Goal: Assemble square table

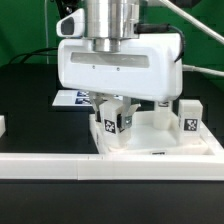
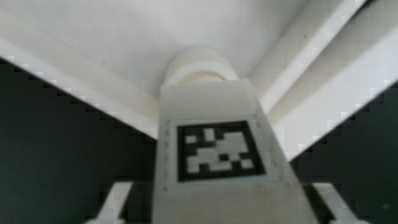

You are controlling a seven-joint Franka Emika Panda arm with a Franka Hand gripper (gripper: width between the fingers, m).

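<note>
The white square tabletop (image 1: pixel 160 143) lies at the exterior view's right, rim up. My gripper (image 1: pixel 116 116) is shut on a white tagged leg block (image 1: pixel 110 125) and holds it upright over the top's near left corner. I cannot tell whether the leg touches the socket. In the wrist view the same leg (image 2: pixel 214 130) fills the middle between my two fingers (image 2: pixel 121 200), with the tabletop's rim and floor (image 2: pixel 98 50) beyond it. A second tagged leg (image 1: pixel 190 117) stands upright at the top's right corner.
The marker board (image 1: pixel 70 98) lies flat behind my gripper on the black table. A long white border rail (image 1: pixel 50 166) runs along the front. A small white part (image 1: pixel 2 125) shows at the left edge.
</note>
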